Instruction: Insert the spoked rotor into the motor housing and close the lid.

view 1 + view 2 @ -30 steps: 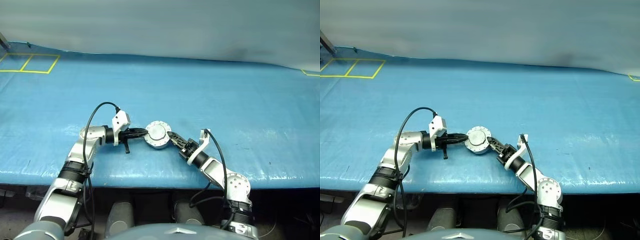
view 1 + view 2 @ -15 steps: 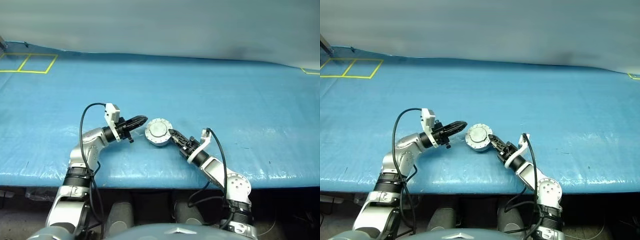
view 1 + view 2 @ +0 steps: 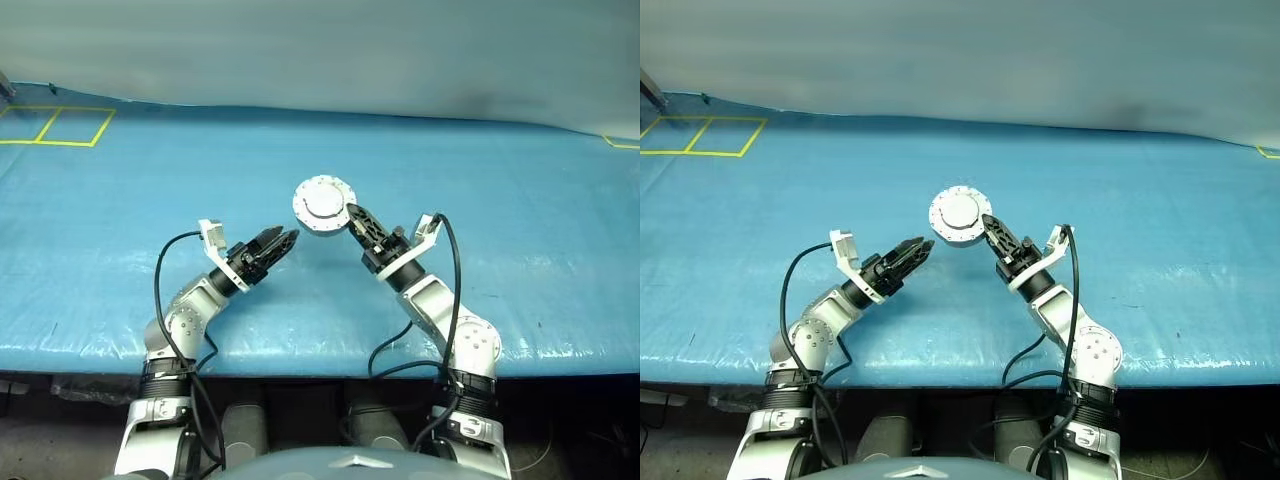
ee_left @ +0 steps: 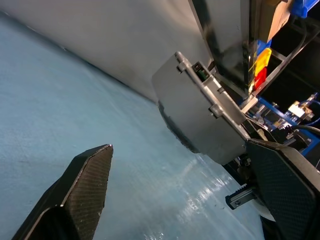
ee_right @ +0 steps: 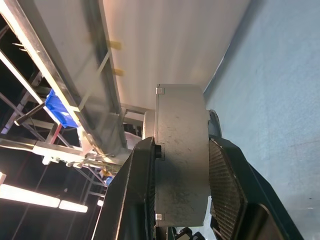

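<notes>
The motor housing (image 3: 323, 203) sits raised above the table (image 3: 520, 200), between the left gripper (image 3: 283, 239) and right gripper (image 3: 356, 216).

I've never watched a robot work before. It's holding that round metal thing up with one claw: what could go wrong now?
The right gripper alone pinches the motor housing by its edge, lifted above the blue table; it could tilt or slip out and drop. The left gripper stands open beside it, supporting nothing, and might knock the housing if it closes in.

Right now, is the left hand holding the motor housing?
No, the left hand is open and apart from the motor housing, which the right hand grips above the table.
</notes>
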